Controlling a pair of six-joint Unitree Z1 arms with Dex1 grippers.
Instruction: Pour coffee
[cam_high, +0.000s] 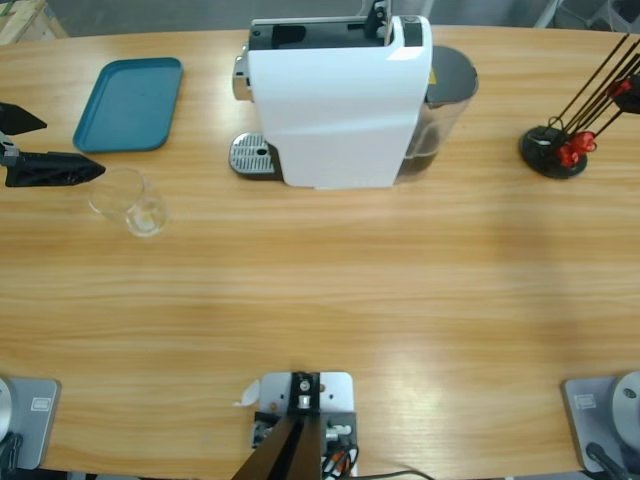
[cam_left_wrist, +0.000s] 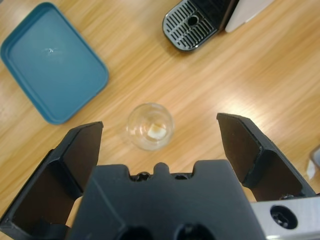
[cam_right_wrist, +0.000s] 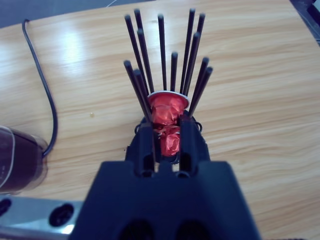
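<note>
Left gripper (cam_left_wrist: 159, 137) gapes above the glass (cam_left_wrist: 149, 126); right gripper (cam_right_wrist: 165, 137) – closed – faces capsules (cam_right_wrist: 167, 111).

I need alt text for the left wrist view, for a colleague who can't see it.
The left gripper, jaws open wide, hovers above a small clear glass standing on the wooden table. A teal tray lies at upper left, and the coffee machine's drip grate shows at the top.

Right arm mostly out of the high view; its gripper (cam_right_wrist: 165, 142) body hides the capsule rack (cam_right_wrist: 165, 75) base. Water tank (cam_right_wrist: 20, 160) cut off at 9 o'clock. Glass (cam_high: 128, 203) contents too faint overhead.
</note>
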